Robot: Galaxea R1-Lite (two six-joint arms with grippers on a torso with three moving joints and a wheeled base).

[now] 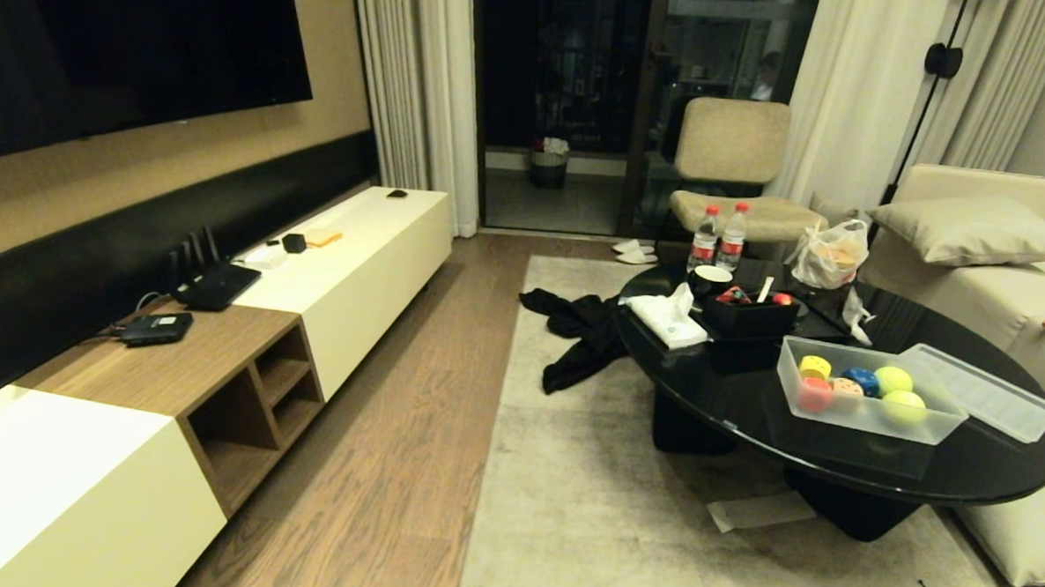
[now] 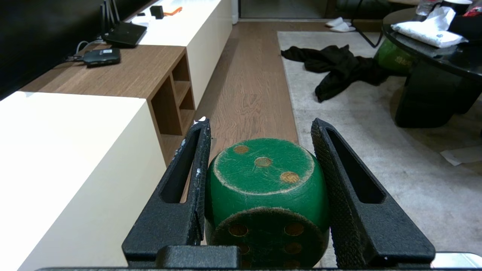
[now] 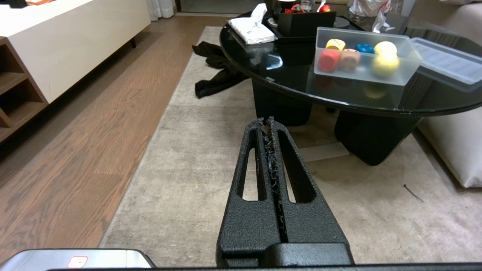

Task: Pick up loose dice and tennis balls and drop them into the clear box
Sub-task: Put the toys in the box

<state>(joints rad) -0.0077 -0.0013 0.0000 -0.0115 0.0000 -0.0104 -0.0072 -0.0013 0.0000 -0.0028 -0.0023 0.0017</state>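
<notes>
Left gripper [image 2: 260, 128]: held level above the wood floor [image 2: 248, 94]; jaws clamped on the green die [image 2: 265, 188], one finger pressed to each side.
Green die: three-pip face up, worn edges, seated deep between the fingers.
Right gripper [image 3: 270, 122]: held low over the rug [image 3: 196, 180], facing the table; jaws pressed together, nothing between them.
Clear box [image 1: 870, 416]: open, on the black oval table [image 1: 729, 400], near its front edge.
Box contents: yellow die [image 1: 815, 366], red die [image 1: 815, 394], tan die [image 1: 846, 388], blue die [image 1: 860, 380], two tennis balls [image 1: 893, 378].
Lid [image 1: 981, 390]: propped at a slant, touching the box's right side.
Floor: black garment [image 1: 579, 335] heaped at the rug's edge, beside the table.
</notes>
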